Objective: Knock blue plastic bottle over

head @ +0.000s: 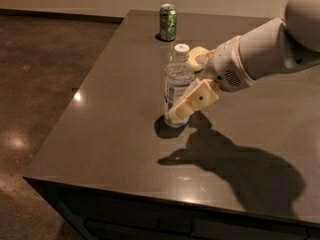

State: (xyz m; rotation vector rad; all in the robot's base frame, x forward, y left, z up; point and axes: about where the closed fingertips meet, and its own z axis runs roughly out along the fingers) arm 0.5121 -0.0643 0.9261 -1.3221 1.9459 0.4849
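Right, my gripper [184,108] seems to touch the bottle [177,79] low on its right side; it is spread wide. The bottle stands upright mid-table. I'd push higher up, sweeping left.

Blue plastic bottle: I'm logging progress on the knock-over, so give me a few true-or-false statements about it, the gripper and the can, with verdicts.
1. The blue plastic bottle lies toppled on the table. False: it stands upright.
2. The gripper is by the bottle's lower half. True.
3. The green can stands upright, apart from the bottle. True.
4. The bottle's cap is missing. False: a white cap is on.
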